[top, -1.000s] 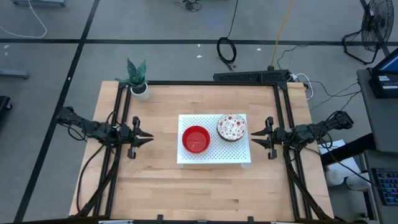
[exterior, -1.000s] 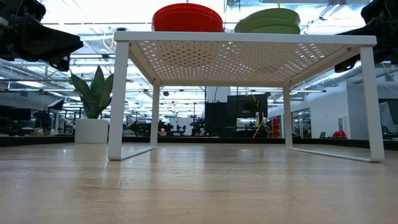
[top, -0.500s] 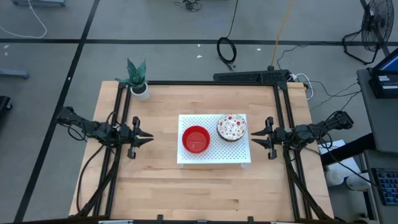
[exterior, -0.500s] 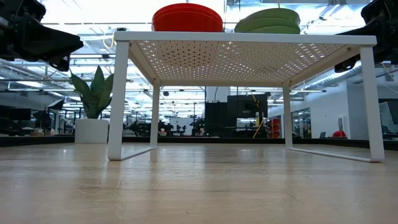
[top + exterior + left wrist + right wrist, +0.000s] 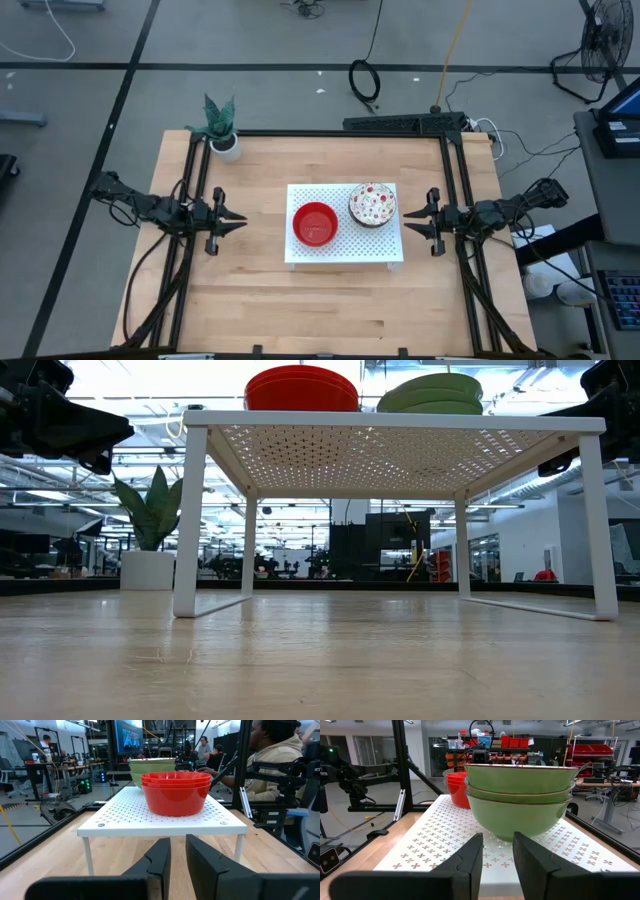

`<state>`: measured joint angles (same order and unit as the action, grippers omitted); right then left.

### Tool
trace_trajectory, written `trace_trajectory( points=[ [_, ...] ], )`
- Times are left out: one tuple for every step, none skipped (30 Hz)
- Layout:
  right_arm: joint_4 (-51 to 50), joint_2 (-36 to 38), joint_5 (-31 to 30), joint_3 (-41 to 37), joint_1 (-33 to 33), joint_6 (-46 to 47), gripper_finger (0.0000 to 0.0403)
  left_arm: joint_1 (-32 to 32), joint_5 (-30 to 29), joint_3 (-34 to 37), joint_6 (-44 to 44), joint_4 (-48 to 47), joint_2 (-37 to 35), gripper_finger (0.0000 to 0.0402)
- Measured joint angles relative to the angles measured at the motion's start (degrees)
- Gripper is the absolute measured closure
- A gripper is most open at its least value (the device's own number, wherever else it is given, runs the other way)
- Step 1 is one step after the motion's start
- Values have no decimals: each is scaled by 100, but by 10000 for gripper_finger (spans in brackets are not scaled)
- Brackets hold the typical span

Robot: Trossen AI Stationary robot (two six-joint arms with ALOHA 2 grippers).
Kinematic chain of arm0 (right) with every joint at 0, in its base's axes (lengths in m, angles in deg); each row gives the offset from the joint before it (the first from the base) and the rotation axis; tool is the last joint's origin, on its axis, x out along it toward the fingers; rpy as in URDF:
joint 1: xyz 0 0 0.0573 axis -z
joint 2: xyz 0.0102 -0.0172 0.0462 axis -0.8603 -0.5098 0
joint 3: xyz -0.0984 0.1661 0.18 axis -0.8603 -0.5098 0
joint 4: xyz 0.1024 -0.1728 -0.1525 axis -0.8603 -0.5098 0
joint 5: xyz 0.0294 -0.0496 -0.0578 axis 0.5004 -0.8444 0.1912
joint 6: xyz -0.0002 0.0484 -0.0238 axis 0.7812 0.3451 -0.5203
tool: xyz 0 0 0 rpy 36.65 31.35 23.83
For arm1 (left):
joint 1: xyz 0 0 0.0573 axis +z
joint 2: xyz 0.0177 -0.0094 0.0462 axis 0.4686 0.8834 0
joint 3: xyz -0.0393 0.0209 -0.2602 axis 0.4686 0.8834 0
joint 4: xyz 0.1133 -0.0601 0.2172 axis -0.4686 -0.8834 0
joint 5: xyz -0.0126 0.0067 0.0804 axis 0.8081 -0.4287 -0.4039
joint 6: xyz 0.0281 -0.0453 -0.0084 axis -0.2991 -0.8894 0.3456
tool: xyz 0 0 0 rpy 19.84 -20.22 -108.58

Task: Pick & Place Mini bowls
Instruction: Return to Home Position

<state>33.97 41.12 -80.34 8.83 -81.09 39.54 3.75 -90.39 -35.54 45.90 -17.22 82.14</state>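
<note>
A stack of red mini bowls [image 5: 314,222] [image 5: 176,792] [image 5: 302,388] stands base-down on the left half of the white perforated board [image 5: 345,248]. A second stack of mini bowls [image 5: 372,204] [image 5: 520,800] [image 5: 432,393], white with red speckles inside and green outside, stands on the board's far right part. My left gripper [image 5: 240,222] [image 5: 177,842] hangs level to the left of the board, open and with nothing in it. My right gripper [image 5: 408,220] [image 5: 497,840] hangs level just off the board's right edge, open and with nothing in it. Both point at the board.
The board [image 5: 400,422] is a raised shelf on thin white legs, with bare wood under it. A white plant pot [image 5: 226,146] stands at the table's far left corner. Black frame rails run along the table's left, far and right edges. A seated person [image 5: 272,755] shows beyond the right side.
</note>
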Motion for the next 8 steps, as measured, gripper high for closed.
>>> trace_trajectory(
  points=[
    [0,0,0,-2,0,0,309,-1,0,1,0,0,1,339],
    [0,0,-2,0,0,0,309,1,0,0,0,-1,0,339],
    [2,0,0,0,0,2,309,-1,0,1,0,0,1,339],
    [1,0,-1,-1,0,0,309,-1,0,1,0,0,1,339],
    [1,0,0,0,0,0,308,0,1,1,0,0,1,339],
    [0,0,-2,-1,0,2,307,-1,0,1,0,0,1,339],
    [1,0,-1,-1,0,1,307,1,0,1,-2,0,0,339],
    [0,0,-2,-1,0,1,307,1,0,1,0,0,1,339]
  ],
)
